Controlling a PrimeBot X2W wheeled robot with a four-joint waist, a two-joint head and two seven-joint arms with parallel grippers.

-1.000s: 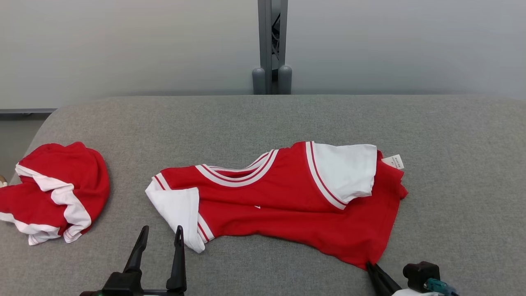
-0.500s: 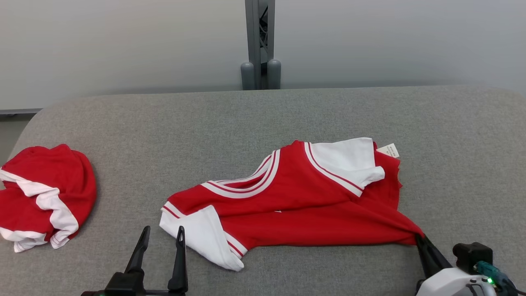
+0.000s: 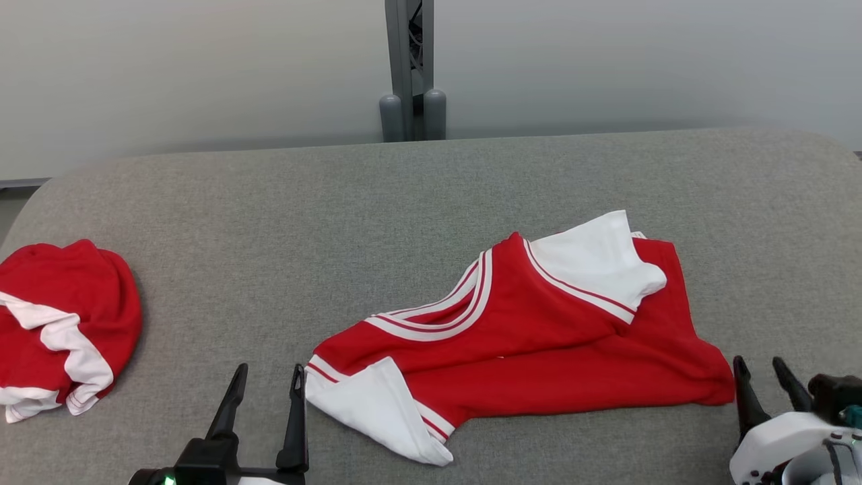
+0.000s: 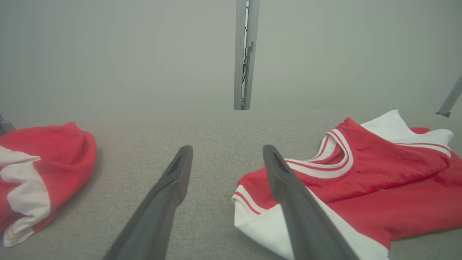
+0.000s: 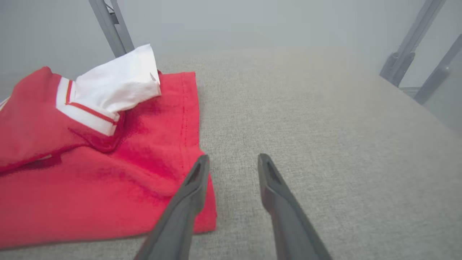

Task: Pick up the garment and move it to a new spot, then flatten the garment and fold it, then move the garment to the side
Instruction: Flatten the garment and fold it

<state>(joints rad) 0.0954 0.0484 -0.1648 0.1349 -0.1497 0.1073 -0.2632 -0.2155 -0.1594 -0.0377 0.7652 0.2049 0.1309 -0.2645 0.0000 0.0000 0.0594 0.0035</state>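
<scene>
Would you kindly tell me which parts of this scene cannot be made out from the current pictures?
- Crumpled garment: head view, cut off by the left edge; its kind is unclear.
- Jersey: its folded far sleeve hides the red cloth beneath, head view.
- Near sleeve: left wrist view, partly behind a finger of the open left claw.
- Right claw: head view, its arm cut off by the bottom corner.

Grey fabric tabletop (image 3: 269,222), rounded far corners; pale grey wall (image 3: 168,67) behind; grey metal post (image 3: 406,67) centre.
</scene>
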